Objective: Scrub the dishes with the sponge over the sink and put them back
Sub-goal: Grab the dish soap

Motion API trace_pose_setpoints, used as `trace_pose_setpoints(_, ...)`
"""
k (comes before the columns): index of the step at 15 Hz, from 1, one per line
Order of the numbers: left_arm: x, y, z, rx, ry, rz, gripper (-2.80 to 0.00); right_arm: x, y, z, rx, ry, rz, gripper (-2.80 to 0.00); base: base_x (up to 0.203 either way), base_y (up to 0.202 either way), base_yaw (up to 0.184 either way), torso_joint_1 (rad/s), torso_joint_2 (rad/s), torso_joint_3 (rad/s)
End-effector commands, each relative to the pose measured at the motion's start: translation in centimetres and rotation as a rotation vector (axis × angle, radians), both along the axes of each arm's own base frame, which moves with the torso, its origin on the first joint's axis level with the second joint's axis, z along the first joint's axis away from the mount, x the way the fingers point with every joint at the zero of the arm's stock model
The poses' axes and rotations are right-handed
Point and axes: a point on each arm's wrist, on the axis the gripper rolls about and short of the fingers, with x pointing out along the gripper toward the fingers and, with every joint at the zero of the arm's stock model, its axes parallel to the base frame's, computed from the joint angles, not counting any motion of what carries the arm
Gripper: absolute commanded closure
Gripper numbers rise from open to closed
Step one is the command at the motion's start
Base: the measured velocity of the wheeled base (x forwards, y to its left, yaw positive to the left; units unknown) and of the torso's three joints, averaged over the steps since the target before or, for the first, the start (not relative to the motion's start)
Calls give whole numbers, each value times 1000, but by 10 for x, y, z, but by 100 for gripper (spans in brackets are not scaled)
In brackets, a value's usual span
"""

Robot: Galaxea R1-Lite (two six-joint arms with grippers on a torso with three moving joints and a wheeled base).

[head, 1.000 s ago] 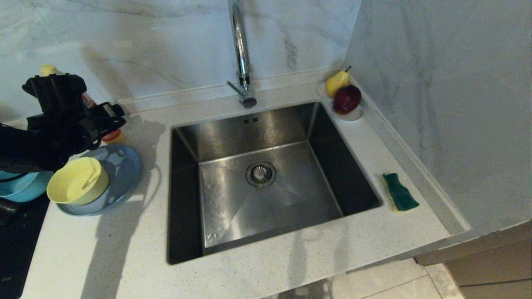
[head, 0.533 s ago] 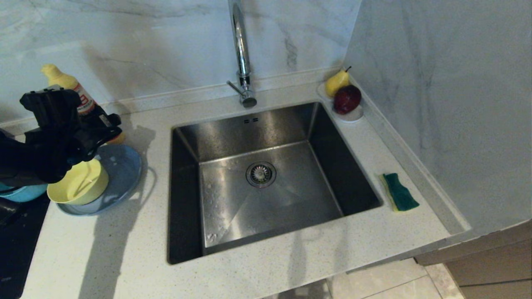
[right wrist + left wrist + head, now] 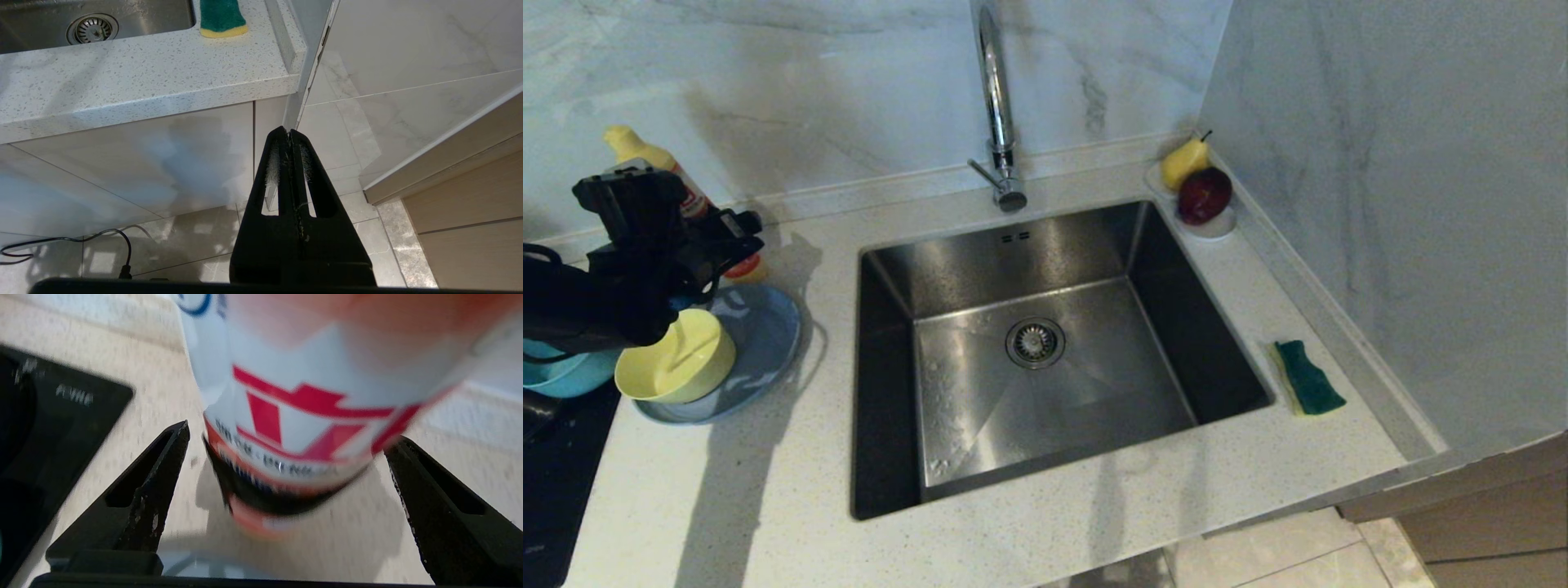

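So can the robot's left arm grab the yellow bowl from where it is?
Probably yes. The left end effector is open just behind the yellow bowl, nothing covers the bowl, though a soap bottle sits between its fingers.

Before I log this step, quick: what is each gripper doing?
Left gripper: open, fingers either side of the soap bottle, not gripping it.
Right gripper: shut, empty, parked past the counter's front edge.

Right gripper (image 3: 289,136) fingers closed, past counter edge (image 3: 143,98), sponge (image 3: 221,16) on counter
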Motion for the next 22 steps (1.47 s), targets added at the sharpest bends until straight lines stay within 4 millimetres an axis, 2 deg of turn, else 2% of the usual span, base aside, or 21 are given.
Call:
trace_pose_setpoints(1,14,4,-8,2,-1,2,-280,0,0,0,0,-2,0,0,0,0,0,0,0,0)
trace_pose_setpoints(6,30,9,-19,5,0,5,-280,0,0,0,0,-2,0,0,0,0,0,0,0,0)
trace_pose_setpoints(9,35,10,-18,7,-12,5,-280,0,0,0,0,-1,0,0,0,0,0,0,0,0)
trace_pose_setpoints(10,36,10,-17,10,-20,5,0,0,0,0,0,-1,0,0,0,0,0,0,0,0)
trace_pose_setpoints(13,41,11,-20,18,-19,5,0,0,0,0,0,-1,0,0,0,0,0,0,0,0)
trace_pose_setpoints(18,41,11,-7,27,-52,4,0,0,0,0,0,-3,0,0,0,0,0,0,0,0)
trace_pose_setpoints(20,36,9,4,30,-72,2,0,0,0,0,0,-1,0,0,0,0,0,0,0,0)
trace_pose_setpoints(22,21,6,30,36,-108,2,0,0,0,0,0,-1,0,0,0,0,0,0,0,0)
